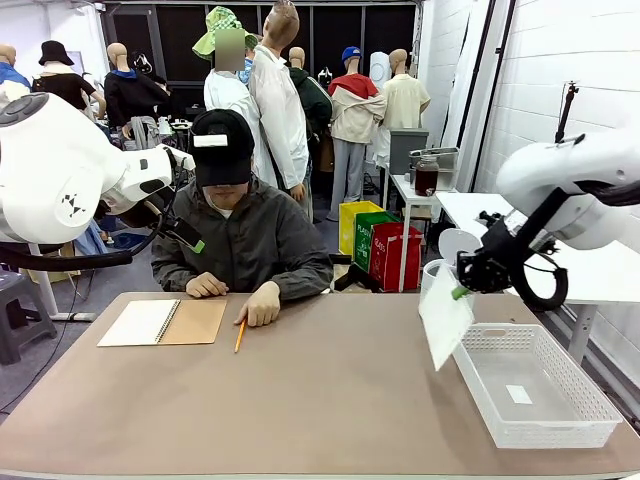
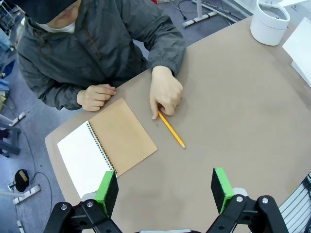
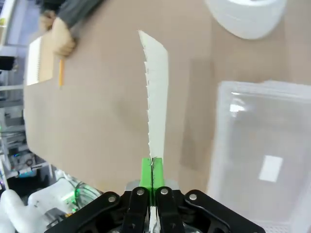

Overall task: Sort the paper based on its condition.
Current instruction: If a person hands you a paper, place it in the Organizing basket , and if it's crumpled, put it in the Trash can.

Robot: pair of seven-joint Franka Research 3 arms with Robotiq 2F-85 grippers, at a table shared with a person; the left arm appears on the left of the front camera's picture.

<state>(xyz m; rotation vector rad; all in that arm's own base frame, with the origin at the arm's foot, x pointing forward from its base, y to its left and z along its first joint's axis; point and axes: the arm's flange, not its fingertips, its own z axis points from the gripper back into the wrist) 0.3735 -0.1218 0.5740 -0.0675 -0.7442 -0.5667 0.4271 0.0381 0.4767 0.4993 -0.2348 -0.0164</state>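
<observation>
A white sheet of paper (image 1: 445, 318) hangs from my right gripper (image 1: 459, 293), just left of the white mesh basket (image 1: 590, 398). Seen edge-on in the right wrist view, the paper (image 3: 155, 97) has a torn, perforated edge, and the right gripper (image 3: 152, 170) is shut on its lower end. My left gripper (image 2: 165, 187) is open high above the table, with nothing between its green pads (image 2: 221, 187). In the front view the left gripper (image 1: 185, 235) hangs in front of the person's shoulder.
A spiral notepad (image 1: 165, 322) lies open before the person, whose hand (image 1: 262, 303) rests by an orange pencil (image 1: 240, 335). A white round tub (image 1: 432, 275) stands beyond the basket. The basket holds a small white slip (image 1: 518, 394).
</observation>
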